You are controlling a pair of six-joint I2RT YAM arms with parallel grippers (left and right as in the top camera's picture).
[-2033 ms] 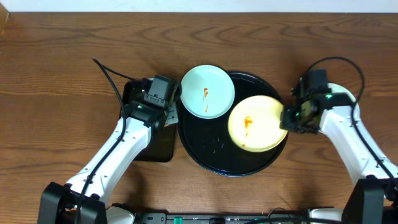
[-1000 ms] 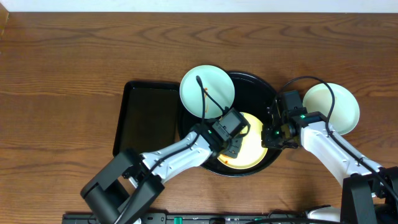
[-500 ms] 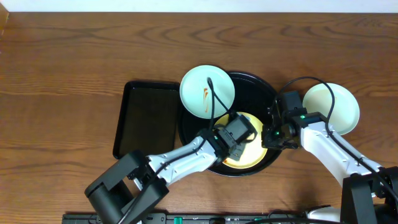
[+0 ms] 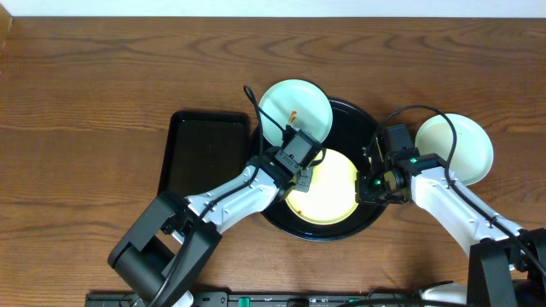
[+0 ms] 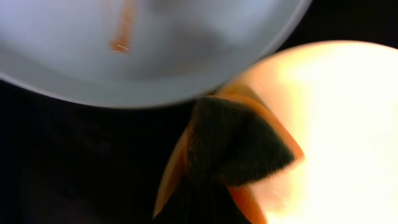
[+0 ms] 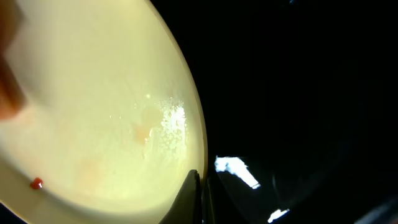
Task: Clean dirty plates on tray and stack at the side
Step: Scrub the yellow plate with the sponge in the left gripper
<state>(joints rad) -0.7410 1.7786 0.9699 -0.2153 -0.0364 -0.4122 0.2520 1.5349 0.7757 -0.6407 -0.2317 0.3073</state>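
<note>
The pale yellow plate [image 4: 328, 189] lies on the round black tray [image 4: 368, 136], its face looking wiped. My right gripper [image 4: 373, 184] is shut on its right rim; in the right wrist view the fingers [image 6: 190, 200] pinch the rim of the plate [image 6: 93, 106], which bears one small red spot. My left gripper [image 4: 299, 164] holds a dark-faced orange sponge [image 5: 239, 146] at the yellow plate's upper-left edge [image 5: 336, 124]. A pale blue plate [image 4: 295, 109] with an orange smear [image 5: 123, 25] overlaps the tray's upper-left rim. A third pale plate [image 4: 454, 147] sits on the table to the right.
A smaller rectangular black tray [image 4: 205, 153] lies on the table left of the round tray. The left arm's cable arches over the blue plate. The wooden table extends around both trays.
My left gripper has swept the sponge from the yellow plate's middle to its upper-left edge. The blue plate has shifted slightly up and right. The right gripper holds still.
</note>
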